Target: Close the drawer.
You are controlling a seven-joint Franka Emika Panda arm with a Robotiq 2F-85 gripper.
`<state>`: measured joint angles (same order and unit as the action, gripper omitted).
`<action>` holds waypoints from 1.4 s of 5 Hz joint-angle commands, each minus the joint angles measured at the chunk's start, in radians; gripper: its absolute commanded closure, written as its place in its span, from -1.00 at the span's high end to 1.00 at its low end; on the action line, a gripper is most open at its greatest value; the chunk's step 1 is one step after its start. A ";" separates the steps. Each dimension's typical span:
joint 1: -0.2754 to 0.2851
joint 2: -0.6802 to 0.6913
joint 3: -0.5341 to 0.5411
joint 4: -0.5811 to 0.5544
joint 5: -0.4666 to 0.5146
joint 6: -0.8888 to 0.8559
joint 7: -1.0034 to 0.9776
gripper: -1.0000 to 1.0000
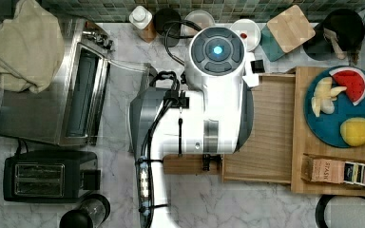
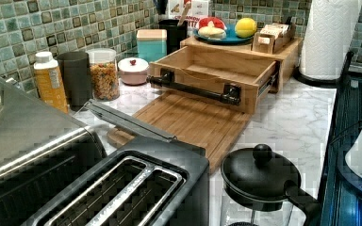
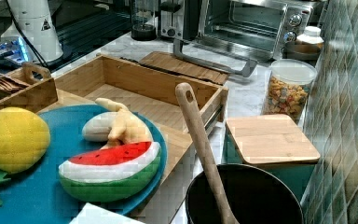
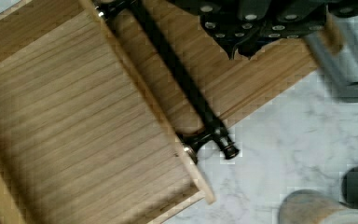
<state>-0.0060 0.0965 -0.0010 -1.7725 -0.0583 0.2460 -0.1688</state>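
The drawer [image 2: 217,66] of pale wood stands pulled out of its light wooden stand [image 2: 290,49], empty inside, with a black bar handle [image 2: 193,89] across its front. In the right view the drawer [image 3: 140,93] shows open beside the blue plate. In the wrist view my gripper [image 4: 244,49] hangs just outside the drawer's front wall, over the bamboo cutting board [image 4: 242,84], well above the handle [image 4: 177,79] and apart from it. In the top view the white arm [image 1: 214,90] covers the front of the drawer [image 1: 271,128].
A bamboo cutting board [image 2: 188,122] lies under the drawer front. A toaster oven [image 1: 76,90] with its glass door down, a black toaster [image 1: 47,175] and a French press [image 2: 259,179] stand nearby. A blue plate [image 1: 313,123] of toy fruit sits on the stand.
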 commanded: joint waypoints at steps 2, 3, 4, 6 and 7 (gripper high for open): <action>0.136 -0.131 -0.052 -0.325 0.033 0.257 -0.153 -1.00; 0.067 -0.114 0.012 -0.375 0.013 0.334 -0.192 -1.00; 0.076 -0.110 0.012 -0.445 -0.039 0.445 -0.184 -1.00; 0.085 -0.050 0.024 -0.475 -0.015 0.507 -0.152 -1.00; 0.074 -0.041 0.030 -0.502 -0.058 0.547 -0.130 -1.00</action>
<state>0.0512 0.0680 0.0241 -2.2344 -0.1050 0.7759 -0.3179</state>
